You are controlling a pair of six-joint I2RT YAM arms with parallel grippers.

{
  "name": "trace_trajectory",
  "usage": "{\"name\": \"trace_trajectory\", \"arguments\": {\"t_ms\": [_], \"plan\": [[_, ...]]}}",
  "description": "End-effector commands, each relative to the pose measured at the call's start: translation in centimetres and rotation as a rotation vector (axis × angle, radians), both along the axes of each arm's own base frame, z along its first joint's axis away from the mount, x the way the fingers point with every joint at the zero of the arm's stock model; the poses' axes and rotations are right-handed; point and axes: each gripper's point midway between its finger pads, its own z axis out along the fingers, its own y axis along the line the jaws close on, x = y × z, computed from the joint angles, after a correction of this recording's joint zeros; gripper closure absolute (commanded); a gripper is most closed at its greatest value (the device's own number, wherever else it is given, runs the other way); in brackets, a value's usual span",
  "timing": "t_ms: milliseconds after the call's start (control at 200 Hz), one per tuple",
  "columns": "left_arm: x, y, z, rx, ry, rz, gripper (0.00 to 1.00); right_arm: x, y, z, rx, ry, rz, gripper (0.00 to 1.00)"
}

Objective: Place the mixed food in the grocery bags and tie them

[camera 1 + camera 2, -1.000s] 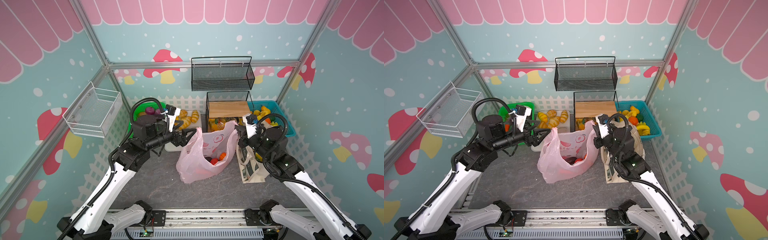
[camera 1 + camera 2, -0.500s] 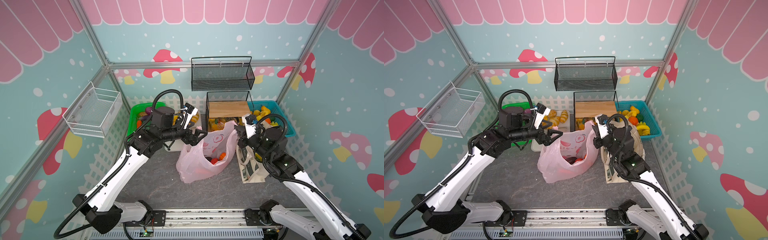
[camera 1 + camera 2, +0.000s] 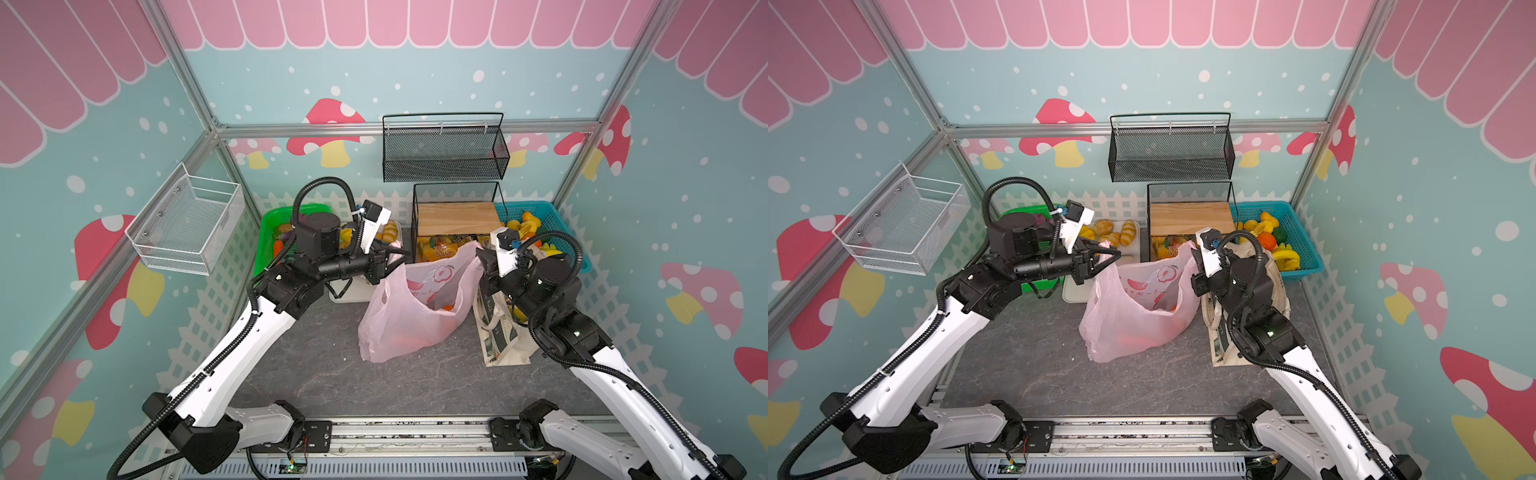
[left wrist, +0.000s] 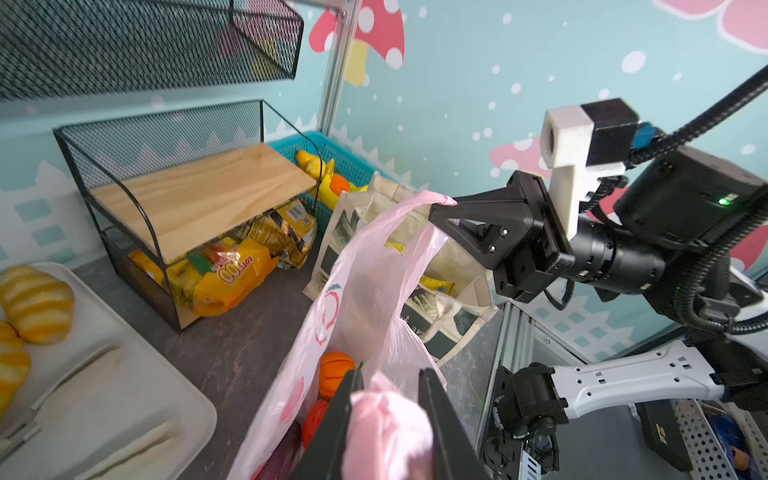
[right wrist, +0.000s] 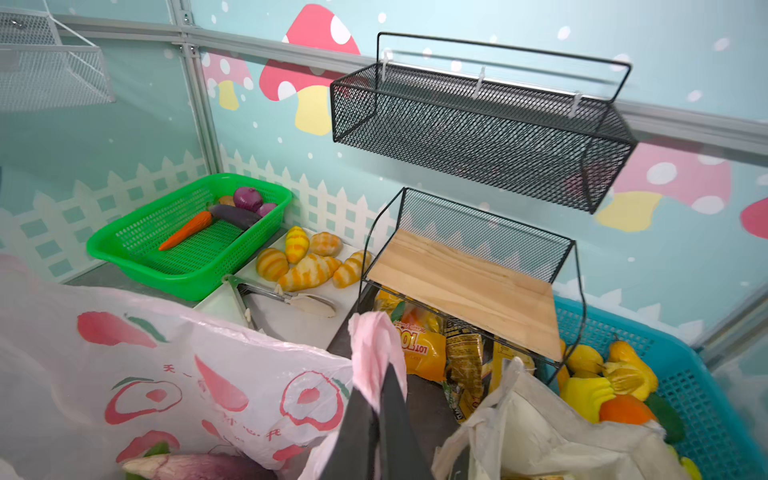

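The pink plastic grocery bag [image 3: 415,320] [image 3: 1133,320] stands mid-table with its mouth held apart. My left gripper [image 3: 401,253] [image 4: 390,378] is closing on its bunched left handle [image 4: 386,424]. My right gripper [image 3: 480,257] [image 5: 378,382] is shut on the other handle [image 5: 374,349]. Inside the bag lie an orange pumpkin [image 4: 334,370], a red tomato [image 4: 313,415] and a purple eggplant [image 5: 199,467]. The cream canvas tote [image 3: 498,332] [image 5: 540,436] stands right of it, under my right arm. A carrot [image 5: 187,230] lies in the green basket [image 5: 124,249]. Yellow chip bags [image 4: 232,278] sit under the wooden shelf.
A white tray [image 5: 286,320] with bread rolls and tongs sits behind the pink bag. The black wire rack with a wooden shelf [image 3: 455,216] stands at the back, a blue fruit basket [image 3: 1296,232] at the back right. Wire baskets [image 3: 187,224] hang on the walls.
My left arm moved a little right at the pink bag and its jaws began closing on the left handle. The right gripper kept its hold and stayed put.
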Motion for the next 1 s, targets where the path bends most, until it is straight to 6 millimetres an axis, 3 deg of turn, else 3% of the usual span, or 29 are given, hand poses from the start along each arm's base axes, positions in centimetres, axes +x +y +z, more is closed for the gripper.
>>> {"name": "trace_trajectory", "arguments": {"t_ms": [0, 190, 545, 560, 675, 871, 926, 996], "plan": [[0.1, -0.3, 1.5, -0.089, -0.051, -0.025, 0.83, -0.6, -1.2, 2.6, 0.006, -0.074, -0.042, 1.0], [2.1, -0.4, -0.9, -0.092, -0.026, 0.001, 0.95, 0.4, -1.9, 2.7, -0.003, -0.073, -0.1, 1.0], [4.5, 1.3, 0.7, -0.179, 0.007, 0.033, 0.98, -1.1, -1.7, 5.8, 0.055, -0.142, -0.051, 1.0], [5.3, 2.0, 0.7, -0.182, 0.012, 0.056, 0.99, -1.2, -1.6, 5.8, 0.057, -0.142, -0.047, 1.0], [7.0, 2.5, 0.0, -0.187, 0.057, 0.083, 0.99, -0.7, -1.1, 4.6, 0.055, -0.114, -0.033, 1.0], [8.3, 2.1, -3.5, -0.143, 0.122, 0.092, 0.99, 1.3, -1.4, 0.9, 0.0, -0.04, -0.106, 1.0], [8.3, 2.0, -3.9, -0.139, 0.127, 0.089, 0.99, 1.7, -1.4, 0.3, -0.016, -0.027, -0.114, 0.92], [8.1, 2.0, -3.8, -0.14, 0.121, 0.083, 0.99, 1.7, -0.9, 0.3, -0.022, -0.026, -0.09, 0.71]]}}
